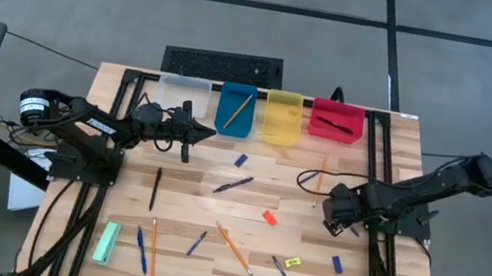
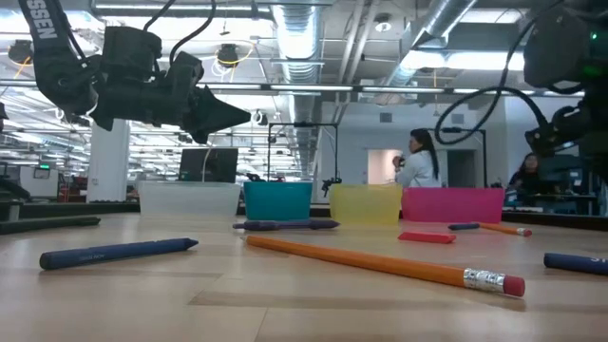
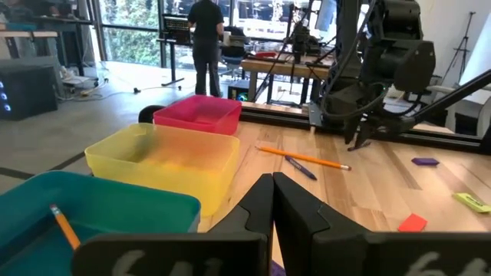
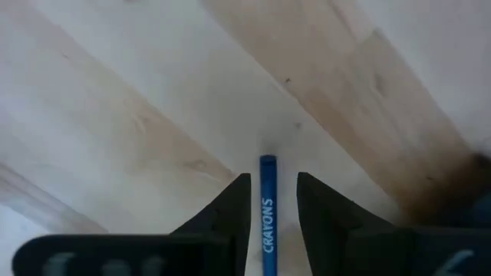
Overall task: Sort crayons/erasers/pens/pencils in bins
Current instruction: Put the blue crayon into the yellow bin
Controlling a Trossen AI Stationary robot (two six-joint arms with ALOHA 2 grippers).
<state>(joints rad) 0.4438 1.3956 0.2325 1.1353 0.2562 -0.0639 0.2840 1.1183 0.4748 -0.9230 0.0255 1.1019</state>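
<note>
Four bins stand in a row along the far edge: clear (image 1: 183, 94), blue (image 1: 236, 109) with an orange pencil (image 3: 65, 226) inside, yellow (image 1: 282, 117), and red (image 1: 336, 121) with a dark pen (image 1: 334, 125) inside. My left gripper (image 1: 209, 133) hovers shut and empty in front of the blue bin, its fingertips (image 3: 272, 184) together. My right gripper (image 1: 333, 217) points down over the right part of the table and is open. Its fingers (image 4: 267, 180) stand on either side of a blue crayon (image 4: 267, 218) lying on the wood, with a gap showing on each side.
Scattered on the table are pencils (image 1: 232, 247) (image 1: 151, 248) (image 1: 322, 177), dark pens (image 1: 156, 188) (image 1: 233, 184), blue crayons (image 1: 141, 250) (image 1: 196, 243) and erasers in orange-red (image 1: 269, 217), yellow (image 1: 293, 262) and blue (image 1: 337, 264) (image 1: 241, 160). A green block (image 1: 107, 242) lies near the left edge. People stand in the room behind.
</note>
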